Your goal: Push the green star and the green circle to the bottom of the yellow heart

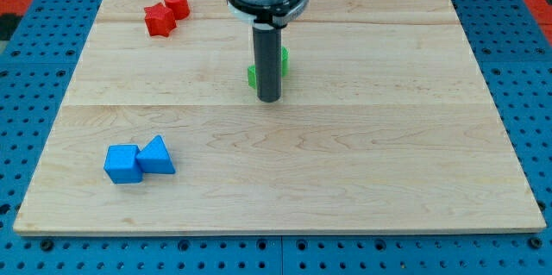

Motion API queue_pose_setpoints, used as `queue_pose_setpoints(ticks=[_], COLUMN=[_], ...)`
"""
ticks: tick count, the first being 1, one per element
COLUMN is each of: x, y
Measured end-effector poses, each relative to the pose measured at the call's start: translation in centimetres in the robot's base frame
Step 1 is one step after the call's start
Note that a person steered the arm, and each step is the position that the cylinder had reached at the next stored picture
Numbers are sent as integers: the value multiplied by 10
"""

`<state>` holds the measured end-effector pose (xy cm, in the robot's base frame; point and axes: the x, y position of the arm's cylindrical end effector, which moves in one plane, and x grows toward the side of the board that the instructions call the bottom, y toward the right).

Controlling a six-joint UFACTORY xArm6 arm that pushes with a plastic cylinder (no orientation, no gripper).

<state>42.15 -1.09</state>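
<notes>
My tip (269,100) rests on the wooden board (345,180) a little above its middle. A green block (252,76) sits right behind the rod, mostly hidden by it. Only slivers of green show on the rod's left and on its right (284,59), so I cannot tell its shape or whether it is one block or two. No yellow heart is in view.
A red star (158,20) and a red cylinder (176,3) touch each other at the view's top left. A blue cube (122,163) and a blue triangle (157,156) lie side by side at the bottom left. Blue pegboard surrounds the board.
</notes>
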Motion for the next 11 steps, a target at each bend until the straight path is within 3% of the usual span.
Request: queue_pose_setpoints(ticks=[3, 5, 7, 11], x=[-27, 34, 29, -53], y=[39, 81, 29, -12])
